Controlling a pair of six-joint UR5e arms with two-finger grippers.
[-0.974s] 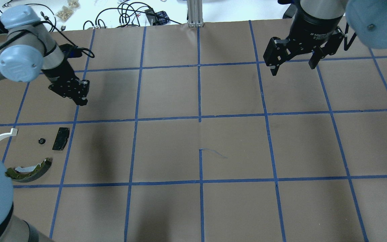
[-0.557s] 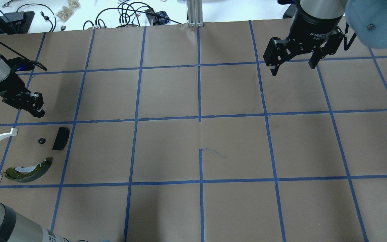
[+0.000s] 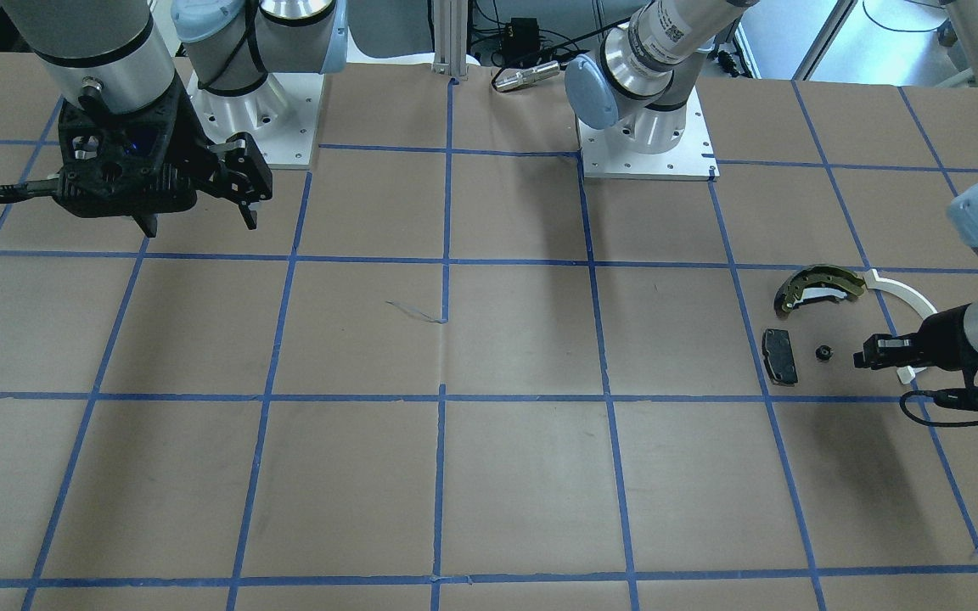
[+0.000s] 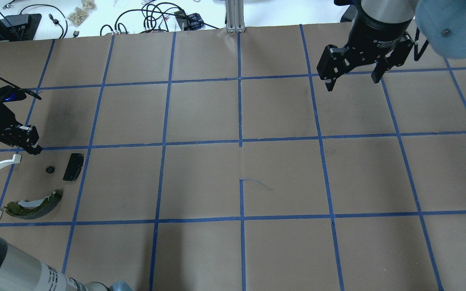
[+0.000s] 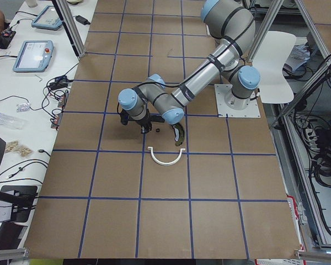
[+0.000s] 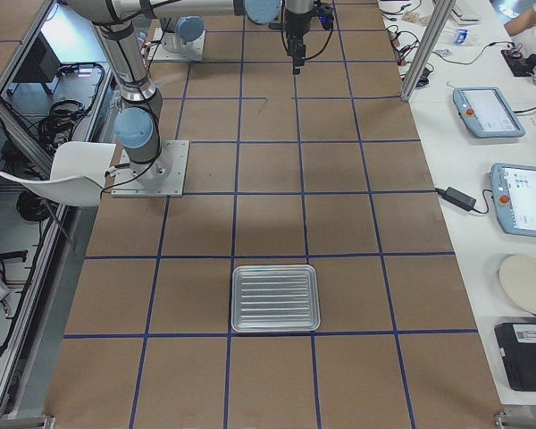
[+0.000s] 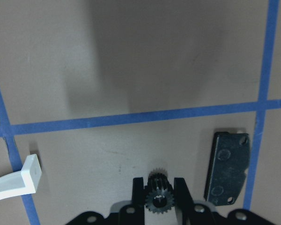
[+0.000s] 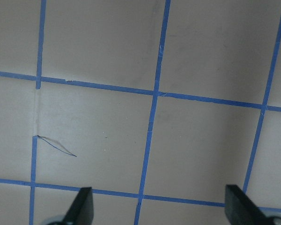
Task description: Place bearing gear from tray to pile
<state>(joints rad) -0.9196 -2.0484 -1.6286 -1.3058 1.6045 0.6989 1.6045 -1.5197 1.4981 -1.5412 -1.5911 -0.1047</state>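
**Supervisor:** State the location of the bearing gear.

**Operator:** I read the bearing gear [image 4: 49, 169] in my left gripper above the worktop [image 4: 241, 250], toward its left end, at the pile [image 3: 829, 276]. It hangs between the white arc [image 7: 28, 176] and the black pad [image 7: 227, 168], touching neither. The brake shoe [image 4: 41, 208] lies near it, on the side toward the robot's edge of the worktop. My exterior right view shows the tray [image 6: 275, 298] toward the right end of the worktop.

**Supervisor:** State the condition of each gripper.

**Operator:** The left gripper [image 4: 34, 148] hangs above the worktop, just beside the end of the white arc that lies nearest the gear. It holds the gear. My left wrist camera shows its fingers [image 7: 179, 187] a narrow gap apart and gripping the gear. The gear is held in that gap, above the brown paper [image 7: 131, 56], its teeth and bore facing the lens.

The right gripper [image 4: 353, 81] hangs raised off the surface, well apart from the pile, with its jaws spread wide and not gripping anything. Its wrist camera looks down on brown paper crossed by blue tape lines [image 8: 154, 93].
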